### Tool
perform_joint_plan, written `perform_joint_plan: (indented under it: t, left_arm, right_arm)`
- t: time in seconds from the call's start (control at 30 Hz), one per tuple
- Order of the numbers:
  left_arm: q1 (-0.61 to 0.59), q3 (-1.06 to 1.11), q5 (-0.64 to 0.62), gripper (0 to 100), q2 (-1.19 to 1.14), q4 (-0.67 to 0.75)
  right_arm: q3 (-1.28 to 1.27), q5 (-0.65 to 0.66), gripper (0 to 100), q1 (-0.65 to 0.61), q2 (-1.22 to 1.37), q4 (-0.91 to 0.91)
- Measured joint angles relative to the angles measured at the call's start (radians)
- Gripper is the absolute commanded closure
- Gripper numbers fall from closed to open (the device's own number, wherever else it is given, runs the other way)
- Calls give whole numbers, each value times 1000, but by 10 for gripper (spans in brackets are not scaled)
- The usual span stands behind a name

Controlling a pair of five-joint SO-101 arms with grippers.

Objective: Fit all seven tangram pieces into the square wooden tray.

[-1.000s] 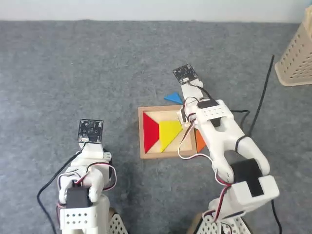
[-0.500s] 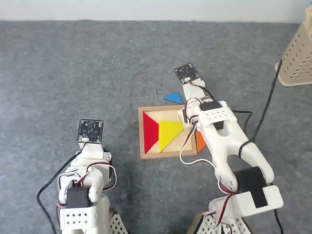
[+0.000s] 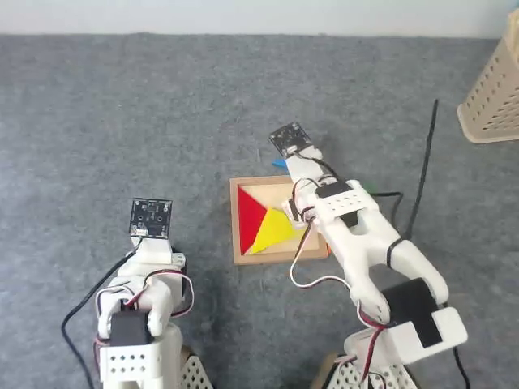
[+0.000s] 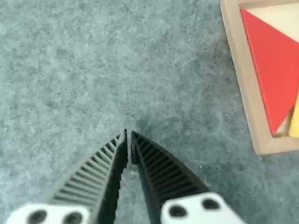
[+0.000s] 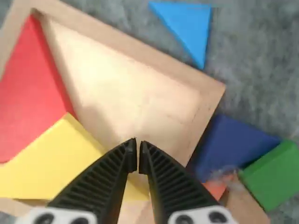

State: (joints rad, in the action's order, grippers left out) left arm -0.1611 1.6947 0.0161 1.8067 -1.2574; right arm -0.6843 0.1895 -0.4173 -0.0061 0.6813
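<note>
Noted grey mat beneath the whole station. Found square wooden tray near its middle, directly under the right arm.

Recorded red triangle flat inside the tray, long side against one wall. Judged seated there to leave the remaining floor open. Recorded yellow triangle also inside, touching the red along one edge, askew to the tray walls. Judged not yet squared home.

Logged dark blue piece, green block and orange piece bunched outside one tray corner, the dark blue hard against the rim. Logged light blue triangle alone, just beside the adjoining wall. Judged all four parked close for short carries.

Found right gripper clenched on nothing, tips over the yellow triangle's edge at the boundary with bare tray floor. Judged posed as a pusher rather than a grasper. Found left gripper pinched together, empty, over bare mat, apart from the tray. Judged idle.
</note>
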Motion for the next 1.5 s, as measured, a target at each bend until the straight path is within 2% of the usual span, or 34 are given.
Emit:
perform_joint_plan:
  t: [0.37,0.73,0.9,1.03,1.23,1.5]
  left_arm:
    - [0,0,0,983,0,0]
    - [0,0,0,983,0,0]
    - [0,0,0,983,0,0]
    - [0,0,0,983,0,0]
    - [2,0,0,983,0,0]
    - [2,0,0,983,0,0]
  right_arm:
    - [0,-17,991,-5,-92,138]
    - [-126,-40,985,-41,-265,107]
    - [-83,-43,856,117,-298,169]
    - [34,11,833,250,-296,331]
    - [41,74,834,244,-180,354]
    - [43,11,835,209,-80,290]
